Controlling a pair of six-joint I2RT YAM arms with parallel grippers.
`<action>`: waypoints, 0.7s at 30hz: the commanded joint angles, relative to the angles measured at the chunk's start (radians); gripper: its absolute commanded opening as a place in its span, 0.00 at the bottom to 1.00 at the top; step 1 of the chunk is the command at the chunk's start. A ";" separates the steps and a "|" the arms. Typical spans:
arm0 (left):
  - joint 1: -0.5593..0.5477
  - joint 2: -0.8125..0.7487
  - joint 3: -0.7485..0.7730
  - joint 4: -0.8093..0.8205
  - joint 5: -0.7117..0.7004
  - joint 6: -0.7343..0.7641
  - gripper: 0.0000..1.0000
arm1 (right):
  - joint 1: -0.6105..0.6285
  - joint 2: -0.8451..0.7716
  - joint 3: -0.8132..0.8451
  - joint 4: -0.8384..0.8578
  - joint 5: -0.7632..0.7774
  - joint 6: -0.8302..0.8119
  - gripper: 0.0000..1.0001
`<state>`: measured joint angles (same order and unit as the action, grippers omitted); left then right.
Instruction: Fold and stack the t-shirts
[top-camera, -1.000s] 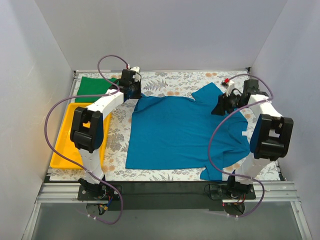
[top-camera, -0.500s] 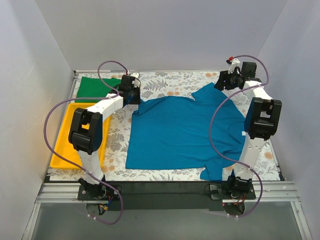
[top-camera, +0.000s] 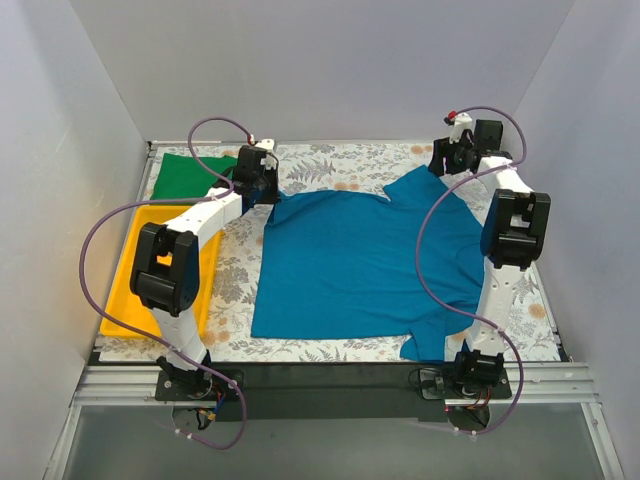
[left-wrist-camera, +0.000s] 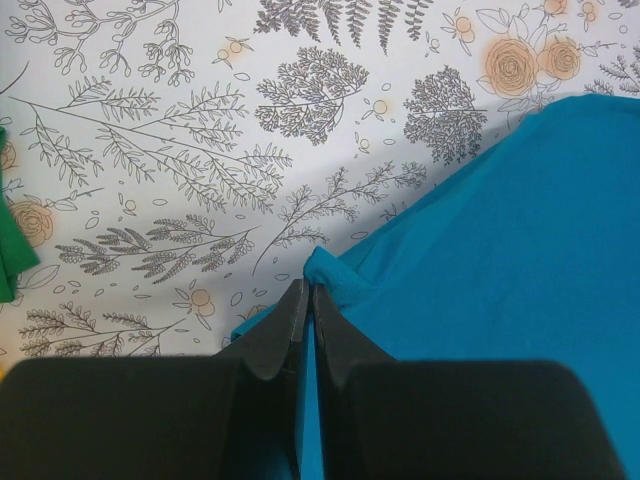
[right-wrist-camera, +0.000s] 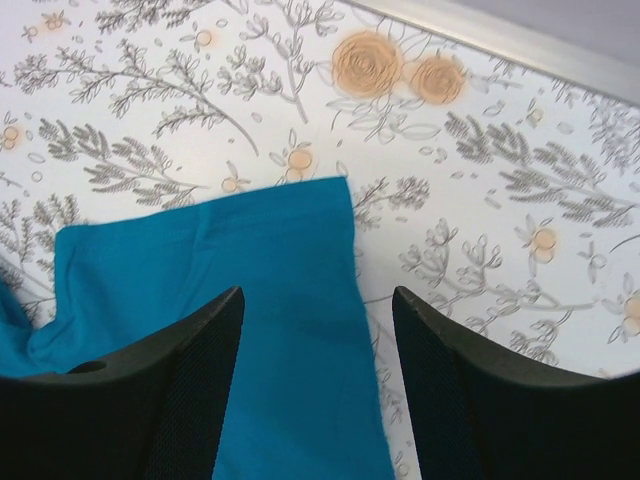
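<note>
the floral cloth (top-camera: 330, 160) covers the table, and the teal-blue t-shirt (top-camera: 370, 265) lies spread flat on it much as it did a second ago, collar toward the right, one sleeve reaching the far right and the other the near right. the big change is the right arm: a second ago it was bent, with its pincer low over the shirt's right shoulder, and now it reaches toward the far right corner. the left arm has only edged a little to the left. the yellow tray (top-camera: 125, 290) sits along the left edge with the left arm's elbow over it, hiding part of its floor; both shirts lie on the cloth outside it. the green t-shirt (top-camera: 190, 175) lies folded just beyond the tray's far end. the right gripper (right-wrist-camera: 316, 295) hangs above the end of the far right sleeve with its jaws wide apart, holding nothing. the left gripper (left-wrist-camera: 303, 292) is closed tight at the far left hem corner, and a sliver of teal between its fingers suggests it pinches that edge.
</note>
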<state>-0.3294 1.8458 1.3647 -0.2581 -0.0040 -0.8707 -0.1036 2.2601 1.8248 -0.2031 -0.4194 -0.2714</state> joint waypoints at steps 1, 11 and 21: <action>0.004 -0.057 -0.013 0.005 -0.016 0.007 0.00 | 0.001 0.045 0.102 -0.036 0.021 -0.054 0.68; 0.007 -0.059 -0.015 -0.001 -0.027 -0.002 0.00 | 0.001 0.136 0.240 -0.090 0.027 -0.035 0.68; 0.009 -0.051 -0.012 -0.021 -0.022 -0.024 0.00 | -0.010 0.193 0.292 -0.091 0.022 0.003 0.68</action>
<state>-0.3279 1.8458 1.3506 -0.2642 -0.0151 -0.8837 -0.1047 2.4393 2.0640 -0.2928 -0.3912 -0.2867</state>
